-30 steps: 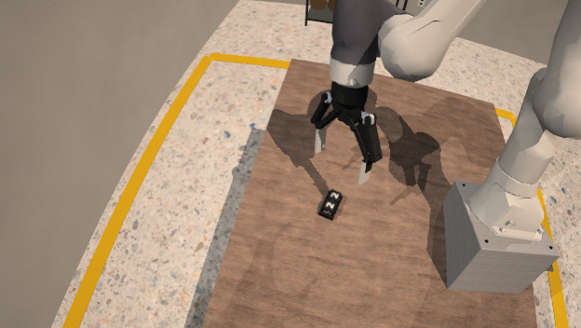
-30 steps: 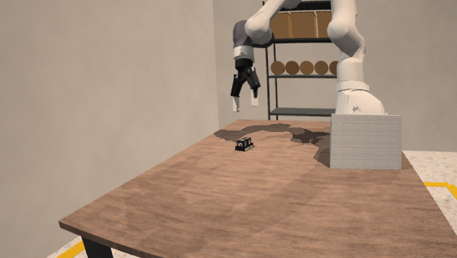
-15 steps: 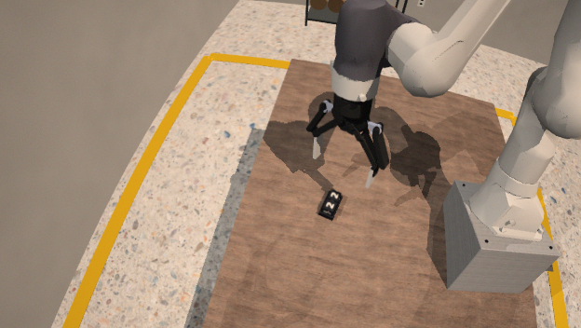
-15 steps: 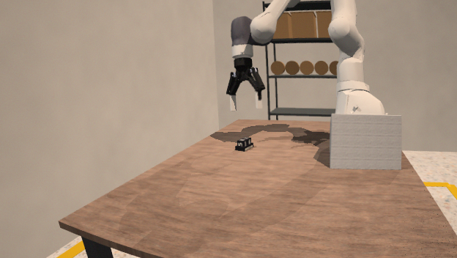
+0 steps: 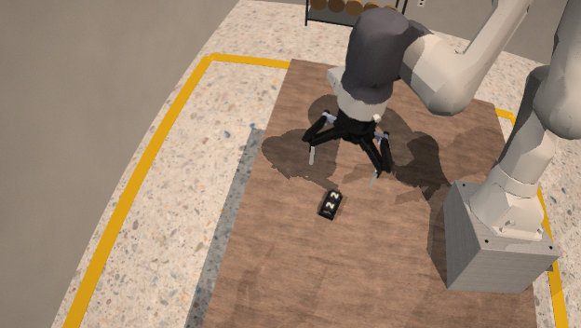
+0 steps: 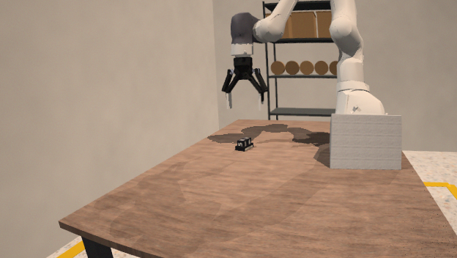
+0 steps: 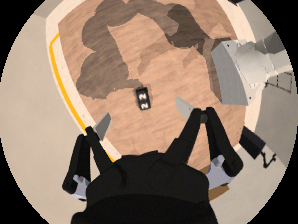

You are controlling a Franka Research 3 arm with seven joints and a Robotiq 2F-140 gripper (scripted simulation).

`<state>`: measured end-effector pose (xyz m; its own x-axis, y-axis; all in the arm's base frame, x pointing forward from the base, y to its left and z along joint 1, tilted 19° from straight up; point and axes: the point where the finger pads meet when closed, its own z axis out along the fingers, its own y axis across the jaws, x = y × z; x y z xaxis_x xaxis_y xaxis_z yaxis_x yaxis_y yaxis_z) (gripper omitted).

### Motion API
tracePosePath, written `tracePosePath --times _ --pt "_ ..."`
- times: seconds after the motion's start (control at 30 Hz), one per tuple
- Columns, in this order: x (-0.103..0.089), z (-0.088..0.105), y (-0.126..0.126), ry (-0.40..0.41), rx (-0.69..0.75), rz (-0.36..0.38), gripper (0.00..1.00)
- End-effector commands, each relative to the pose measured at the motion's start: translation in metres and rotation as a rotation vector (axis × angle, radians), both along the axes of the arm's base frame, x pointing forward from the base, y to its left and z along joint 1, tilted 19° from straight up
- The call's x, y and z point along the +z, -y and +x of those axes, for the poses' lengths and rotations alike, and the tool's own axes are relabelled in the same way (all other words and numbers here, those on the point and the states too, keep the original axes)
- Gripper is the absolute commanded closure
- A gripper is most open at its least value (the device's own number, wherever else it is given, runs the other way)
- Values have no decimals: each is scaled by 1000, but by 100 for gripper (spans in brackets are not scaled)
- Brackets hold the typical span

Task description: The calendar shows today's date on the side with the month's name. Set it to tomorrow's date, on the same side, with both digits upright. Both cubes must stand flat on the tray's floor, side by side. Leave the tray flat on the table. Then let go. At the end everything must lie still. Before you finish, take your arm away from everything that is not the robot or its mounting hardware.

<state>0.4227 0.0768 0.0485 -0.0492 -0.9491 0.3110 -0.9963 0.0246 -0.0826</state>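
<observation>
The small black calendar (image 5: 331, 204) (image 6: 244, 144) (image 7: 143, 98) stands on the wooden table, two black cubes side by side in a dark tray. From above both cubes' top faces show a white 2. In the side view a white digit like a 5 shows on one cube's side face. The month's name is too small to read. My gripper (image 5: 342, 167) (image 6: 244, 103) (image 7: 142, 110) is open and empty. It hangs high above the table, a little behind the calendar.
The wooden table (image 5: 363, 261) (image 6: 278, 205) carries the arm's grey base block (image 5: 489, 242) (image 6: 364, 141) at the right. A metal shelf (image 6: 293, 73) with boxes and round logs stands behind the table. A yellow floor line (image 5: 135, 182) runs around the table.
</observation>
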Motion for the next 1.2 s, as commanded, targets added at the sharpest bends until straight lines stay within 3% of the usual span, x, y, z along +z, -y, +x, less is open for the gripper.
tracePosePath --times 0.0,0.83,1.17 --pt "-1 -1 1 7 -19 -9 0" --pt "0 0 2 8 -18 -6 0" --pt "-33 2 12 7 -21 -11 0"
